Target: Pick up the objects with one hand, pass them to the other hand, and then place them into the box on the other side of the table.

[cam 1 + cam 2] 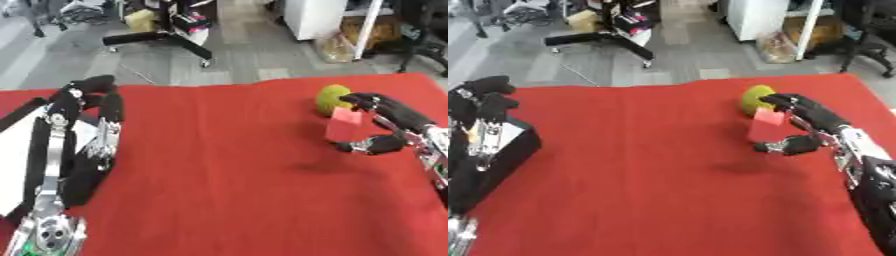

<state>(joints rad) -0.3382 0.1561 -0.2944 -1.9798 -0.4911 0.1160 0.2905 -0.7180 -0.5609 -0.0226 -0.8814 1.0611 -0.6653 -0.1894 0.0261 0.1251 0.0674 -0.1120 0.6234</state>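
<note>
My right hand (385,127) at three o'clock has its fingers and thumb open near a red block (344,125), resting on the red table (227,175), a yellow-green ball (332,98) just behind. I judge this the pick-up; next comes the handover to my open left hand (83,120) at nine o'clock, over the box (509,145).

Black robot hand (385,127), silver-jointed fingers (105,135)
</note>
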